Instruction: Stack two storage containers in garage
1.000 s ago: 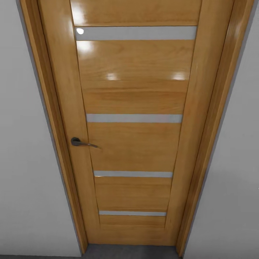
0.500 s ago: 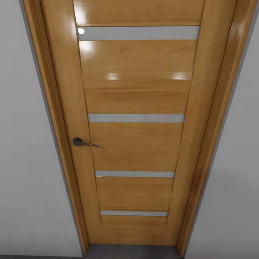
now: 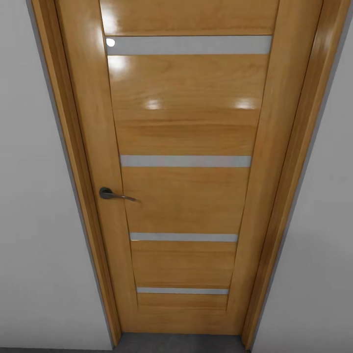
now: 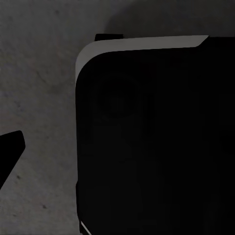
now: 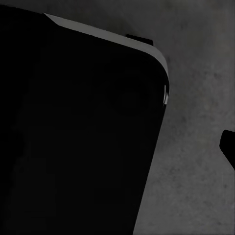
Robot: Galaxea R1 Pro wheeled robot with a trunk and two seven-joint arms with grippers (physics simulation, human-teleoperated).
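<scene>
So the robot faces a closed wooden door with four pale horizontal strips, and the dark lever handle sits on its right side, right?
Not quite. The head view shows the lever handle on the left side of the wooden door, near the frame. The rest holds: the door is closed and has four pale horizontal strips.

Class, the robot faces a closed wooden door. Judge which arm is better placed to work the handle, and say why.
Probably left. The lever handle sits at the left edge of the closed door, on the left arm's side. The right arm would have to cross over. Neither arm is raised yet.
</scene>
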